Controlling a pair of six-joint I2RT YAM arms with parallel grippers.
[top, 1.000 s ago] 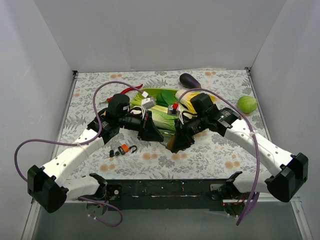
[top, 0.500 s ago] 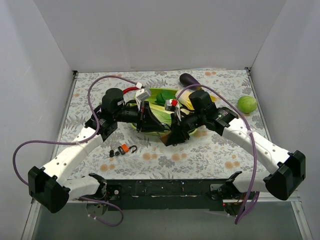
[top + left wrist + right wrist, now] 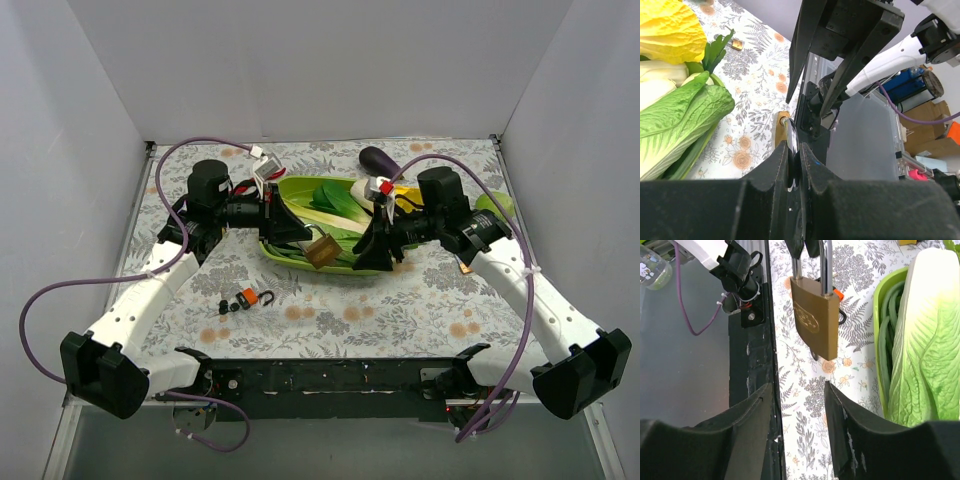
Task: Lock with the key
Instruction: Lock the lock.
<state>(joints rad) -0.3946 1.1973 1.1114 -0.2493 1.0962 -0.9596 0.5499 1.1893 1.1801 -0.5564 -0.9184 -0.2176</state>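
Note:
A brass padlock [image 3: 321, 250] hangs over the near rim of the green tray [image 3: 300, 185]. My left gripper [image 3: 290, 230] is shut on its silver shackle. In the left wrist view the fingers [image 3: 772, 172] pinch the shackle [image 3: 792, 142] edge-on. My right gripper [image 3: 378, 252] is open and empty, a short way right of the padlock. In the right wrist view the padlock [image 3: 815, 322] hangs ahead of the open right gripper [image 3: 797, 390], untouched by its fingers. The keys with an orange tag [image 3: 246, 297] lie on the table in front of the left arm. They also show behind the padlock [image 3: 839, 294].
The tray holds a napa cabbage [image 3: 927, 335], long green beans and leafy greens [image 3: 335, 198]. A purple eggplant [image 3: 378, 158] lies behind the tray. A green round vegetable [image 3: 500, 203] sits at the right. White walls close in three sides.
Both grippers have moved toward the tray and apart, the left one leftward and the right one rightward. The padlock now hangs free from the left gripper between them.

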